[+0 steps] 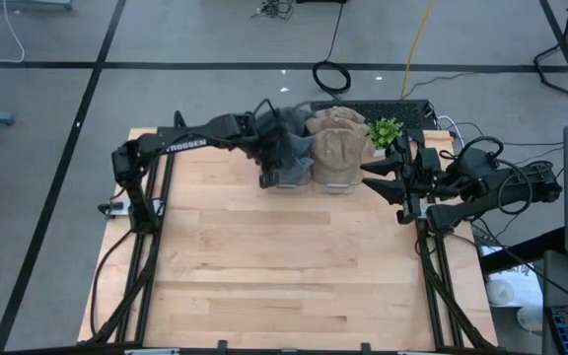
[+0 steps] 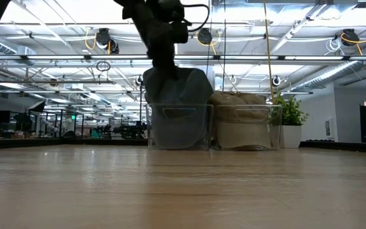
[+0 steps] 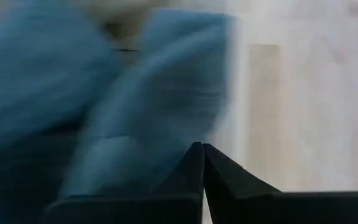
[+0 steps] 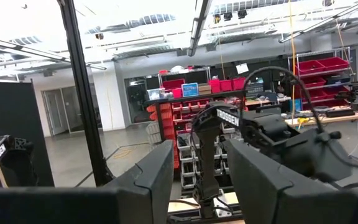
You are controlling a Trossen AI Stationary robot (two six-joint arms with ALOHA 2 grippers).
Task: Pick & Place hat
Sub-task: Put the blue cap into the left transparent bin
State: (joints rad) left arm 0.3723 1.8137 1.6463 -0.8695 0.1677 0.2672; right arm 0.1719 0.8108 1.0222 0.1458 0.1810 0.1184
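Two fingers pressed tip to tip — that is what your left gripper [image 3: 202, 148] shows in its wrist view, with blue-grey fabric filling the picture right behind those tips. Whether a fold of cloth is pinched between them, you cannot tell from any view. From above, that gripper [image 1: 270, 133] sits down on the grey hat [image 1: 290, 158], and in the low view the dark arm comes down onto the top of the same hat [image 2: 178, 89].

Take the clear bin [image 2: 180, 127] as your landmark. The grey hat rests in it, bulging above its rim. Just beside the bin, on the side away from your left arm, stands a second clear bin [image 2: 245, 127] with tan hats [image 1: 338, 148] piled in it; the two bins look side by side at the far edge of the wooden table [image 1: 294, 266]. Beyond the tan hats, farther from your landmark, stands a small green plant [image 1: 386, 131].

Your right gripper [image 1: 378, 176] waits near the tan hats, clear of the landmark bin — its fingers [image 4: 148, 180] stand apart with nothing between them, pointing out into the room.
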